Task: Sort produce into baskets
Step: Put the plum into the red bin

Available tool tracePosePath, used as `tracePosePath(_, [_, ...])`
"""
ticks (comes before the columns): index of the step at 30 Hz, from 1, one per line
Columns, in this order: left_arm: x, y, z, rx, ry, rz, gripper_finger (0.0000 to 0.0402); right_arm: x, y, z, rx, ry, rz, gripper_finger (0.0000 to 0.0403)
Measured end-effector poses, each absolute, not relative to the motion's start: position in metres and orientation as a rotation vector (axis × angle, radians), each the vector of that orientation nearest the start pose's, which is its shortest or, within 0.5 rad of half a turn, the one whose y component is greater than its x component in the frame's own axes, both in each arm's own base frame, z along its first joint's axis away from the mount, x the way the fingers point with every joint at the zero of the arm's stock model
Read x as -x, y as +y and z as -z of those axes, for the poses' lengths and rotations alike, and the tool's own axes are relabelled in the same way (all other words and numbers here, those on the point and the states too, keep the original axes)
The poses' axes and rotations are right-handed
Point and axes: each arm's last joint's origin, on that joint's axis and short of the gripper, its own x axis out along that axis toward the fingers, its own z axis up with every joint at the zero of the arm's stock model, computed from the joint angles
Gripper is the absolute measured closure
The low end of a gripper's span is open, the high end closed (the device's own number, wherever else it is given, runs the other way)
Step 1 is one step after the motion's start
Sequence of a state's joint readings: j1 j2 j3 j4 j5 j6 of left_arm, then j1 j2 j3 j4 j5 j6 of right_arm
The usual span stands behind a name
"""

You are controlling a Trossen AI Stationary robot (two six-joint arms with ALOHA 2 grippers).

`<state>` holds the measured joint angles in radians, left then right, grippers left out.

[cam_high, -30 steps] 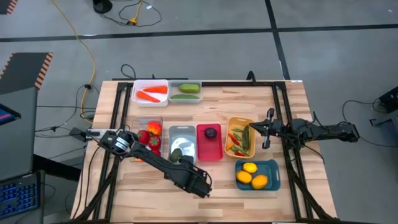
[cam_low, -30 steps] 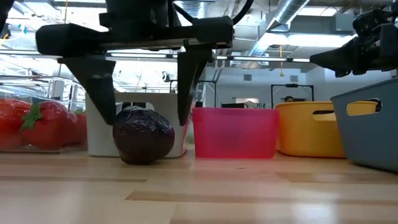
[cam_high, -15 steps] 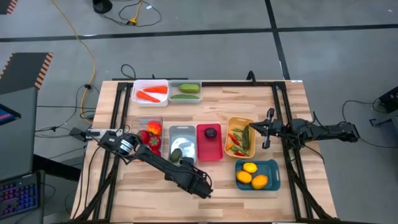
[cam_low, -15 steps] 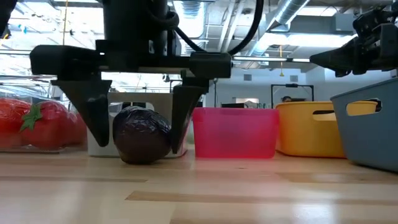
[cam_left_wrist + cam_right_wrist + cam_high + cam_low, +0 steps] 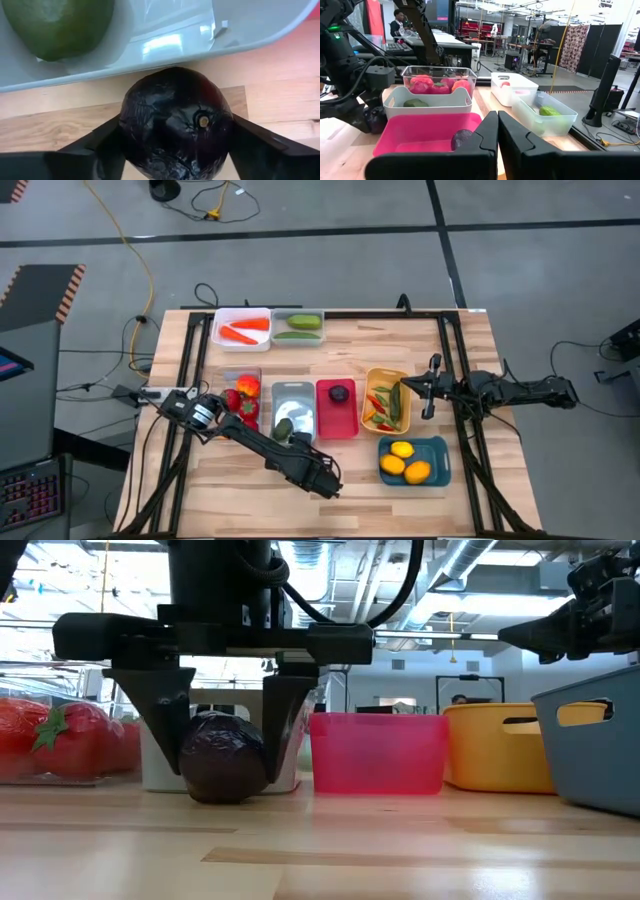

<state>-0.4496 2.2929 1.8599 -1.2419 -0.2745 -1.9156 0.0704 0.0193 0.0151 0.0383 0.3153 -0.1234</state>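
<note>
Wooden surface [image 5: 470,380], grey room floor; beside silver-grey basket [image 5: 155,755], left jaws had narrowed onto purple plum [image 5: 222,757]; right jaws were closed.

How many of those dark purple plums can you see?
2. One plum sits on the table in front of the grey bin, between the left gripper's fingers. The other plum lies in the red bin. More may be hidden.
</note>
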Motion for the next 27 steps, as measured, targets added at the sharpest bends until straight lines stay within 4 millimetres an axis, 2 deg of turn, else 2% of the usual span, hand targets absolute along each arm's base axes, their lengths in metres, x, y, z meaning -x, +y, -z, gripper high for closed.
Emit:
tracePosePath(2, [-0.393, -0.181, -0.158, 0.916, 1.037, -1.241, 0.0146, -0.097, -0.002, -0.171, 0.116, -0.018, 0.247, 0.0365])
tracePosePath(9, [-0.390, -0.186, -0.172, 0.948, 1.072, -1.269, 0.0146, -0.097, -0.002, -0.171, 0.116, -0.018, 0.247, 0.0365])
tracePosePath(14, [-0.389, -0.193, -0.201, 0.967, 1.067, -1.253, 0.0124, -0.097, -0.002, -0.171, 0.115, -0.019, 0.247, 0.0365])
tracePosePath(20, [-0.393, -0.198, -0.240, 0.971, 1.001, -1.170, 0.0128, -0.097, -0.002, -0.171, 0.116, -0.018, 0.247, 0.0365])
tracePosePath(23, [-0.398, -0.195, -0.257, 0.909, 0.930, -1.089, 0.0133, -0.097, -0.002, -0.171, 0.115, -0.019, 0.247, 0.0365])
tracePosePath(27, [-0.407, -0.184, -0.270, 0.758, 0.817, -1.016, 0.0133, -0.097, -0.002, -0.171, 0.115, -0.019, 0.247, 0.0365])
